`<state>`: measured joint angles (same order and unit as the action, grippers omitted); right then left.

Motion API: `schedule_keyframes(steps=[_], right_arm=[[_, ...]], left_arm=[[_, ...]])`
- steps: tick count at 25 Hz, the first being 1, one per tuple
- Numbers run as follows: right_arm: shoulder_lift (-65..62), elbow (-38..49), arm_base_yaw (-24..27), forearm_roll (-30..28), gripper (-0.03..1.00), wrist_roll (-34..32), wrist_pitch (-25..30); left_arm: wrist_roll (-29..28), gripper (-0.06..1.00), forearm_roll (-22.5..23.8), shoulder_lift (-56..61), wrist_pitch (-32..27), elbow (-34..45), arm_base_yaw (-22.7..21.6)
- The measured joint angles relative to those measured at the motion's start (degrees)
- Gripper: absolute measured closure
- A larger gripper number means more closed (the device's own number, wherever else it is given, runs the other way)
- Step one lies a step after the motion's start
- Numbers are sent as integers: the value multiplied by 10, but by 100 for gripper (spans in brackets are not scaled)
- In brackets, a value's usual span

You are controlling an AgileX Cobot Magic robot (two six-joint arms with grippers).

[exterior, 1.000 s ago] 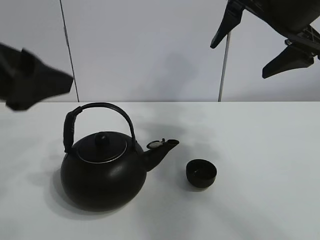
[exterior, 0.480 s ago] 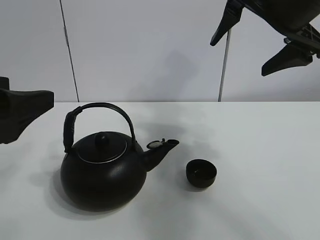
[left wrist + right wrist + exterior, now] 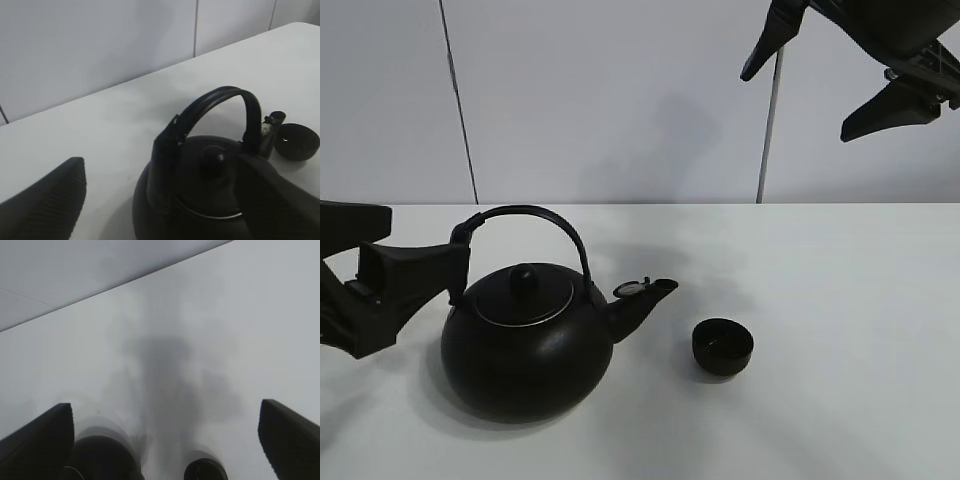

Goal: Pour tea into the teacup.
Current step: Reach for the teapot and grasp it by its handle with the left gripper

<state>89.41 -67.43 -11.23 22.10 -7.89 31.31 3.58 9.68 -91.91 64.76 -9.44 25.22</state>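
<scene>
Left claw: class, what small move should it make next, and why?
Probably ease the left claw forward so its open jaws straddle the kettle handle: it stands open beside the handle, holding nothing, while the kettle sits upright near the teacup.

Left gripper [image 3: 428, 240]: jaws wide apart, low beside the kettle [image 3: 525, 350]. Straight ahead, the near end of the handle [image 3: 167, 150] stands in the gap between the jaws. One finger has bare table [image 3: 840, 300] around it. The other overlaps the kettle body in the wrist view; contact cannot be told. Passage is free over the handle arch.

Right gripper [image 3: 800, 105]: high up, jaws wide apart, nothing between them. Clear air all round. Below it are the kettle and the teacup [image 3: 723, 346], with an open gap of table between the two.
</scene>
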Motion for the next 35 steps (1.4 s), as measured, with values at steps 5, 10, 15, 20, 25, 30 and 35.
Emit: schedule_keyframes(steps=[5,10,15,20,25,30,35], right_arm=[[0,0,0,0,27,0,-5],[0,0,0,0,27,0,-7],[0,0,0,0,27,0,-8],[0,0,0,0,27,0,-8],[0,0,0,0,27,0,-8],[0,0,0,0,27,0,-8],[0,0,0,0,27,0,-8]], left_arm=[[0,36,4,0,2,-1,0],[12,37,14,0,2,-6,0],[22,37,16,0,3,-25,0],[24,37,27,0,-11,-32,0],[24,37,27,-1,-35,-34,0],[24,37,28,-49,-19,-40,0],[24,37,28,-73,1,-51,0]])
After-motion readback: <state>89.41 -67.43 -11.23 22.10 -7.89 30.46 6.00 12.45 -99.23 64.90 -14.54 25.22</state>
